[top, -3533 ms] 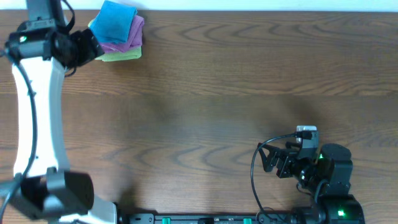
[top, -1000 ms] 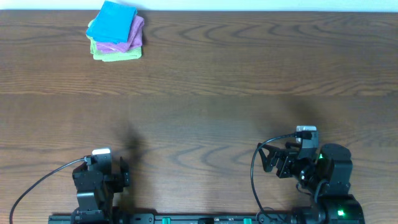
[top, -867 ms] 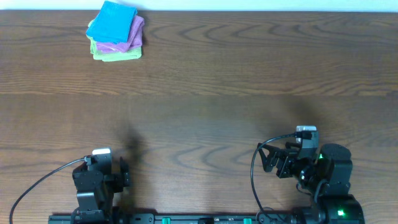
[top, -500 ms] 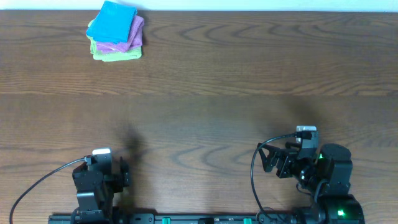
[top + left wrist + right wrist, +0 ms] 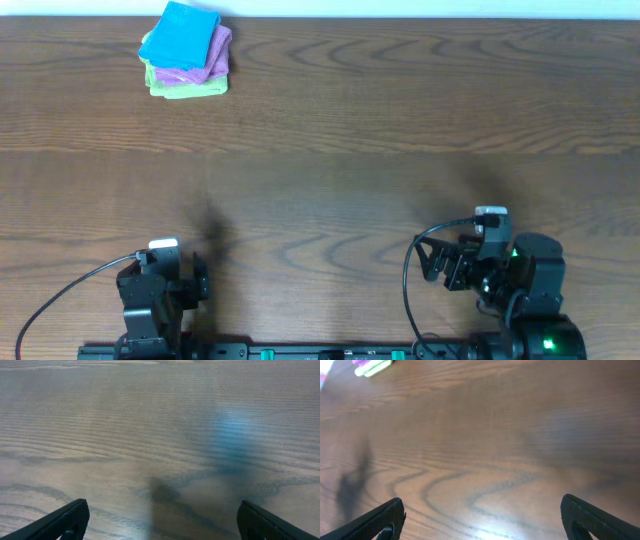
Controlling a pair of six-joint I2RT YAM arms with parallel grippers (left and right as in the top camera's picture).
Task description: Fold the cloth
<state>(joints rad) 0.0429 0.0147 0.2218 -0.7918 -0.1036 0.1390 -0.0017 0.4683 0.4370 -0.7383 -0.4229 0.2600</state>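
Note:
A stack of folded cloths (image 5: 186,49), blue on top, purple under it and green at the bottom, lies at the far left corner of the wooden table (image 5: 340,160). A corner of the stack shows in the right wrist view (image 5: 370,367). My left gripper (image 5: 200,280) is open and empty at the near left edge, and the left wrist view (image 5: 162,522) shows its two fingertips wide apart over bare wood. My right gripper (image 5: 432,262) is open and empty at the near right, as the right wrist view (image 5: 482,520) shows.
A white wall strip (image 5: 400,8) runs along the table's far edge. A black rail (image 5: 300,352) with both arm bases runs along the near edge.
The left arm has drawn back from the cloth stack to its base at the near left. Over the last second the right arm shifted very slightly.

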